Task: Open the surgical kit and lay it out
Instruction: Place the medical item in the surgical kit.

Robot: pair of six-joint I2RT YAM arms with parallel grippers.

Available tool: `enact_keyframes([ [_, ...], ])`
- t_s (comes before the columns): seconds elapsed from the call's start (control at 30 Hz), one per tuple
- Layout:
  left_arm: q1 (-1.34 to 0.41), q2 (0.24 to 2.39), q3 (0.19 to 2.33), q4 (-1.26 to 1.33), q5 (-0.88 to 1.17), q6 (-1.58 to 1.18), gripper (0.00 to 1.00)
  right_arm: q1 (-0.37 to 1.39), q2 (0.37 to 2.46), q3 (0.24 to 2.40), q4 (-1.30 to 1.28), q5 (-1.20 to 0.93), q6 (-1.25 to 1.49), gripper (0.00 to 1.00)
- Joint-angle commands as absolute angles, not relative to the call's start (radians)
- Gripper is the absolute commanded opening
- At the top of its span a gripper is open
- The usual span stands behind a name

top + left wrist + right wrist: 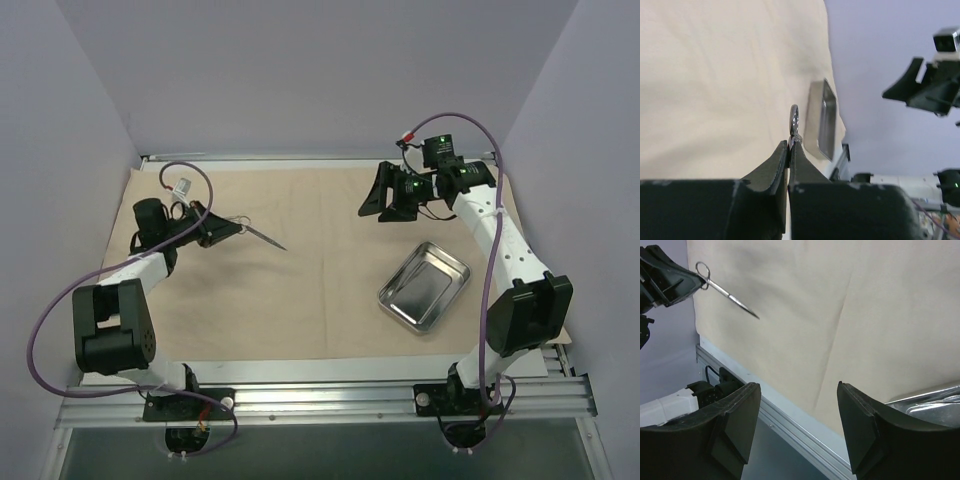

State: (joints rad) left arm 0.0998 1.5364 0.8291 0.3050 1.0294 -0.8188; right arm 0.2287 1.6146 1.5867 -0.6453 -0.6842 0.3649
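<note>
Cloth: a large beige fabric wrap is seen spread open and flat over most of the tabletop, marked by faint fold creases. Its near edge is laid just short of the silver aluminium rail at 6 o'clock.

Tray: a small shiny rectangular steel tray is set on the wrap, toward 4 o'clock from the wrap's centre. It is turned diagonally, open side up.

Instrument: a thin metal scissor-like instrument is held over the wrap, toward 10 o'clock from the centre and well apart from the tray. Its blades are closed and pointed toward 4 o'clock. The tip is clear of the wrap.

Left gripper: the left gripper is clenched on the ring end of the instrument. In the left wrist view the fingers are pressed almost together, and one ring handle is seen standing out past their tips.

Right gripper: the right gripper is released, its jaws spread wide, and the wrap and the aluminium rail are seen through the gap. It is held over the far right part of the wrap, toward 1 o'clock from the centre and at 12 o'clock from the tray.
</note>
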Motion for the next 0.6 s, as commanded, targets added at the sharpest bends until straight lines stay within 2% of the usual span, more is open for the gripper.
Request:
enact_keyframes([
  [0.0,0.170,1.578,0.799,0.501,0.954,-0.868,0.02,0.242,1.609,1.612,-0.647,-0.700,0.335,0.63],
  [0.3,0.299,1.761,0.729,0.885,0.859,-1.098,0.02,0.276,1.578,1.563,-0.656,-0.667,0.307,0.63],
  [0.57,0.336,1.735,0.739,0.712,0.701,-0.984,0.02,0.264,1.664,1.667,-0.701,-0.634,0.275,0.64],
])
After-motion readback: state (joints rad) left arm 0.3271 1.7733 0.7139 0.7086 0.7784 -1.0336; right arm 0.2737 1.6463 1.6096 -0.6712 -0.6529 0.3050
